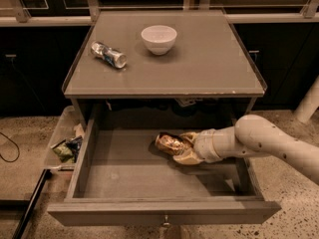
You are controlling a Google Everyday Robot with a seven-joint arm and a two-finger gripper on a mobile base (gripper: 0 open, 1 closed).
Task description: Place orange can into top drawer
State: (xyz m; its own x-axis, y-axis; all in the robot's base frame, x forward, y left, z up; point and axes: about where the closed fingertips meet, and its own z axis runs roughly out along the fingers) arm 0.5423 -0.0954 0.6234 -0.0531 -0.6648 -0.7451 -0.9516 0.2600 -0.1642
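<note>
Camera view, looking down from the front onto a grey cabinet.

The top drawer (134, 178) is wide, shallow and grey with a flat bottom. It stands pulled out toward the camera, with a small knob (164, 222) on its front panel.

The arm (259, 141) is thick and white, built of rounded segments. It enters from the right edge, crosses above the drawer's right wall and reaches leftward, roughly level and dipping a little into the drawer. A pale cuff sits at the wrist.

The gripper (180, 147) is inside the drawer, right of centre and in the back half. Its two tan fingers (185, 158) point left, one on the far side of the can and one on the near side. They are closed in on the orange can (167, 143), a small, dented can of orange-gold metal held with its long axis sideways.

The can's left end juts out past the fingertips. It sits low over the drawer floor, with a dark shadow beside it. Whether it touches the floor I cannot tell.

On the flat grey cabinet top (209, 68) a white round bowl (159, 39) stands upright toward the back. A slim silver-and-blue can (108, 54) lies on its side to the bowl's left, near it but apart.

A clear plastic bin (64, 136) holding wrappers sits on the speckled floor just beside the drawer's left wall.
</note>
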